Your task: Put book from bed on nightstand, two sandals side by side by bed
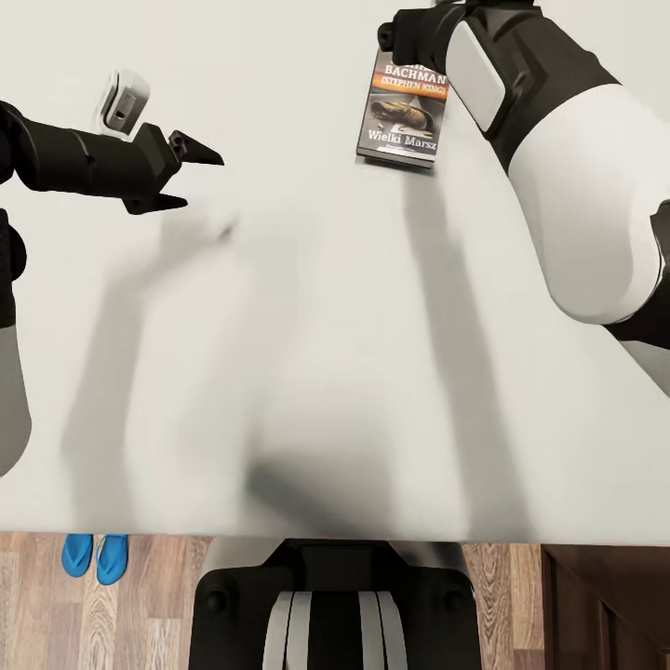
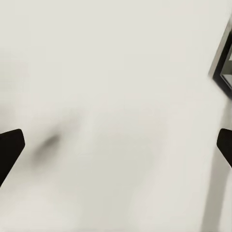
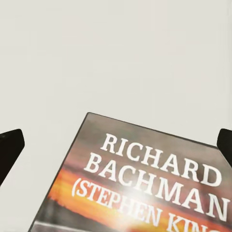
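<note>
While the off-white bed [image 1: 335, 372] stretches beneath both arms as one wide flat sheet, it offers nothing to brace a thin object against, and that is the root of the main hazard. On so smooth a mattress, a finger pressing at one edge of a flat paperback would likely push it along instead of getting under it.

Next in size, the right arm reaches out over the mattress with its gripper [image 1: 409, 33] poised above the far, author-name end of the book [image 1: 402, 112]. In the right wrist view the two dark fingertips [image 3: 10, 145] stand wide apart at the frame's sides, with the book [image 3: 145, 183] lying between and just ahead of them, cover up. The jaws are open and hold nothing. I judge that a descent from here could land the tips on the cover rather than astride the edges, or close on one corner only, so the book pivots or drops when lifted.

The left gripper [image 1: 191, 172] hovers well to the side of the book, fingers spread and empty; the left wrist view catches just the book's edge [image 2: 223, 67] beyond one fingertip. It looks too far off to steady anything.

Smallest, the two sandals [image 1: 95, 556] sit together on the wood floor beside the bed, well behind both grippers, near the robot's base, where a careless roll could scatter them.
</note>
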Controlling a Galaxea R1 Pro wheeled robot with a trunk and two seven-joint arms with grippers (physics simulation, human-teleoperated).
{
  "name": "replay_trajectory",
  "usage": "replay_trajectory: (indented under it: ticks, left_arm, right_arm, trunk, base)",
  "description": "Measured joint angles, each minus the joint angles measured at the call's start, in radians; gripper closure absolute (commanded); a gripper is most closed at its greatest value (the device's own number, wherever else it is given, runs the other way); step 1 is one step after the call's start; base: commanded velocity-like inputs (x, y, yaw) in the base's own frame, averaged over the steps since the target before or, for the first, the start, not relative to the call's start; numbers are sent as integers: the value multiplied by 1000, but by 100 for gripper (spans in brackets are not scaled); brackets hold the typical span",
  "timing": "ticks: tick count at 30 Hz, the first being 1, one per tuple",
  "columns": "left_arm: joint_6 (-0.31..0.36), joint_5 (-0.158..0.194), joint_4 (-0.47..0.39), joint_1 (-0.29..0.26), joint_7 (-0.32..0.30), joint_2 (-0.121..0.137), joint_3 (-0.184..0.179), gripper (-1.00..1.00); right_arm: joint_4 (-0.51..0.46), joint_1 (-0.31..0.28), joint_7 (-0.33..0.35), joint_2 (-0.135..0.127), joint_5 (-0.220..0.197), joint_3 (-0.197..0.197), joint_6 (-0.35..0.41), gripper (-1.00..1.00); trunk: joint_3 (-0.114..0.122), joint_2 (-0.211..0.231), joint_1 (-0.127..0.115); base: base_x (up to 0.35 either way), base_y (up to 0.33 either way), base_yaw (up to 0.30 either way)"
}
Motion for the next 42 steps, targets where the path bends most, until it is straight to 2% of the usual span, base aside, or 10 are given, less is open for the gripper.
replay_trajectory:
  ticks: [3,5,13,16,19,24,30,37,42]
  left_arm:
    - [0,0,0,0,0,0,0,-100]
    - [1,7,0,-11,-1,11,-5,-100]
    - [5,25,-41,-44,2,54,23,-100]
    - [5,28,-51,-47,3,58,26,-100]
    - [5,37,-59,-48,3,60,27,-100]
    - [5,66,-67,-53,3,63,29,-100]
    - [6,88,-72,-58,4,66,30,-100]
    - [6,93,-74,-60,3,68,32,-100]
    - [6,95,-78,-60,3,78,33,-100]
  right_arm:
    - [0,0,0,0,0,0,0,-100]
    - [11,-11,11,-7,10,10,-11,-100]
    - [56,-57,54,-14,51,58,-56,-100]
    - [69,-74,69,-13,66,76,-73,-100]
    - [71,-83,51,-11,81,84,-90,-100]
    - [73,-86,14,-8,112,86,-69,-100]
    - [67,-86,-2,-6,116,89,-25,-100]
    - [47,-84,-5,-7,116,94,-17,-100]
    - [38,-83,-3,-7,117,95,-17,-100]
  trunk:
    - [0,0,0]
    - [0,0,0]
    - [0,0,0]
    - [0,0,0]
    - [0,0,0]
    - [0,0,0]
    - [0,0,0]
    - [-5,0,0]
    - [-12,0,0]
  base:
    - [0,0,0]
    - [0,0,0]
    - [0,0,0]
    - [0,0,0]
    - [0,0,0]
    - [0,0,0]
    - [0,0,0]
    - [0,0,0]
    - [0,0,0]
